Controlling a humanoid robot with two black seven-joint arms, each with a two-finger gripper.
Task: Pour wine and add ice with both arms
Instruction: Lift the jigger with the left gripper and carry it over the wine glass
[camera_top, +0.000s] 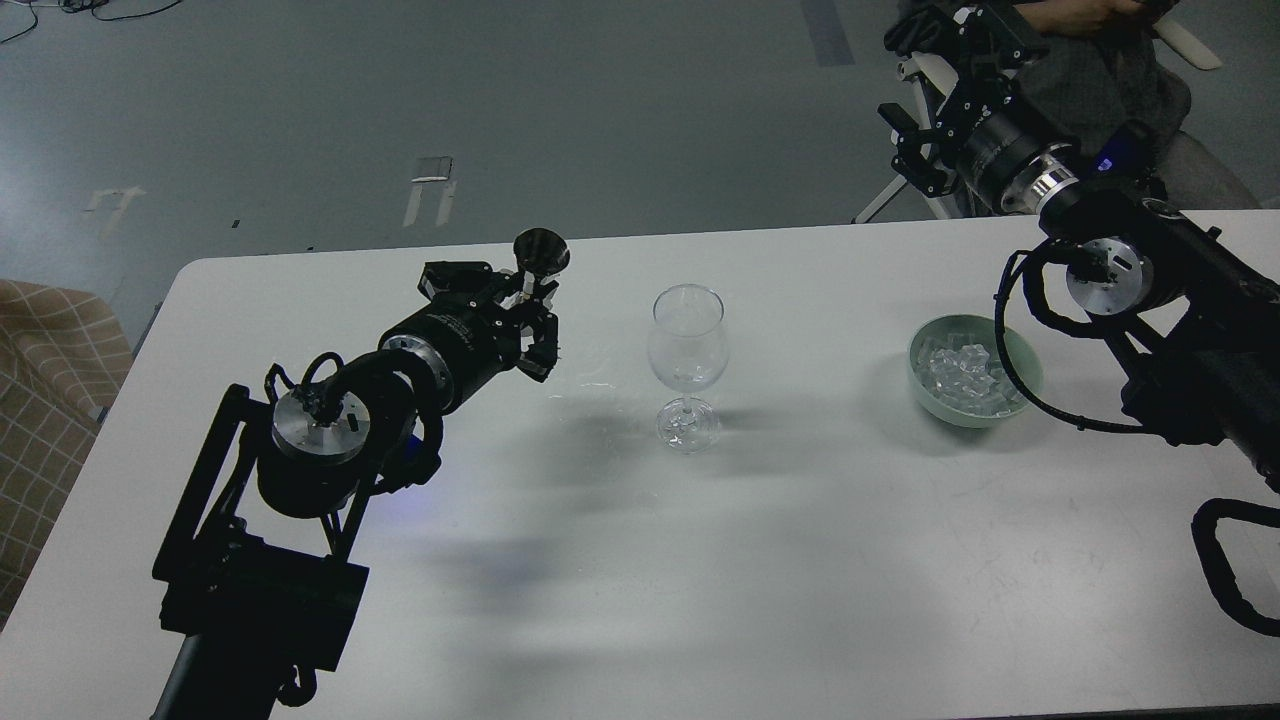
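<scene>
My left gripper (527, 292) is shut on a small dark metal measuring cup (541, 250) and holds it above the table, left of the glass. A clear stemmed wine glass (688, 345) stands upright at the table's middle; I cannot tell whether it holds any wine. The cup's dark inside is visible. A pale green bowl (1025, 385) at the right holds a heap of clear ice cubes (962, 369). My right gripper (912, 140) is raised beyond the table's far right edge, its fingers spread and empty, well above and behind the bowl.
A few wet glints (597, 381) lie on the white table (700, 560) just left of the glass's foot. A seated person (1100, 60) is behind the right arm. A checked fabric seat (45, 350) stands off the table's left edge.
</scene>
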